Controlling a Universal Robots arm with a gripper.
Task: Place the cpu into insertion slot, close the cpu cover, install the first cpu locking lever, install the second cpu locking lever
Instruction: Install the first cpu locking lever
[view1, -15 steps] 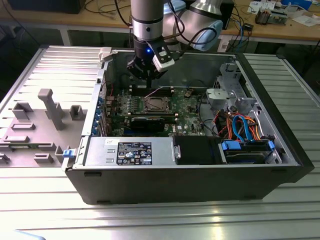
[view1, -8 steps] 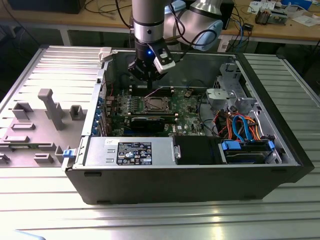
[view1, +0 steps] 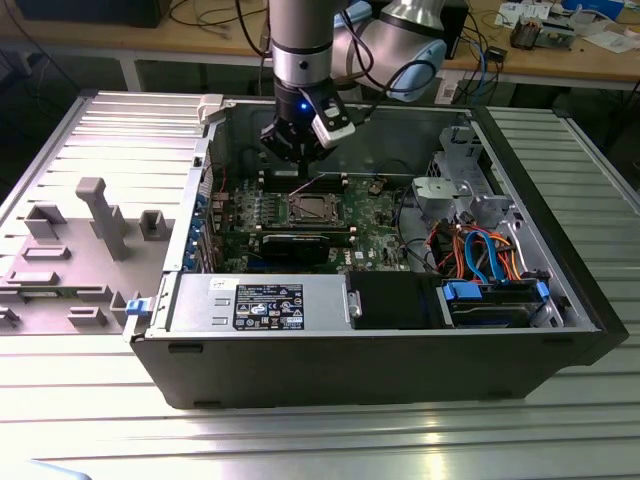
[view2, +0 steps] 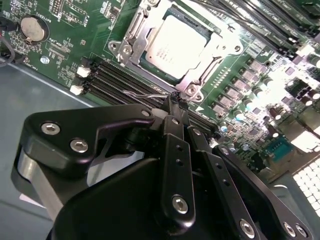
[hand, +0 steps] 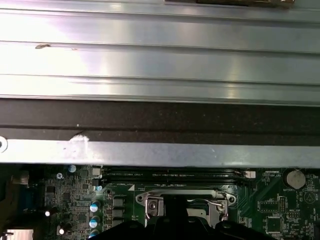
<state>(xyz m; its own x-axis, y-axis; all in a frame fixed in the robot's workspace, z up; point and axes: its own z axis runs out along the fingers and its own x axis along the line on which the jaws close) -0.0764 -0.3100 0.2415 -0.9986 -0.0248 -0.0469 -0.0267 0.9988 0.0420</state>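
Observation:
The cpu (view2: 175, 44) lies flat in its socket on the green motherboard, its silver top showing through the window of the cpu cover (view2: 131, 31). The cover lies down over the chip. In the second wrist view my gripper (view2: 176, 99) stands at the socket's edge, black fingers (view2: 172, 125) pressed together at the middle of a thin wire locking lever (view2: 145, 93). In the exterior view the gripper (view1: 298, 157) hangs just above the socket (view1: 310, 208) inside the open computer case, and the lever (view1: 306, 184) slants up toward it. The first wrist view shows the socket (hand: 186, 201) under a metal case wall.
Black memory slots (view2: 112, 77) run beside the socket. A silver power supply box (view1: 260, 303) sits at the case's front, and drive cages with orange and blue cables (view1: 480, 250) are on the exterior view's right. A grey fixture plate (view1: 80, 240) lies outside the case on the exterior view's left.

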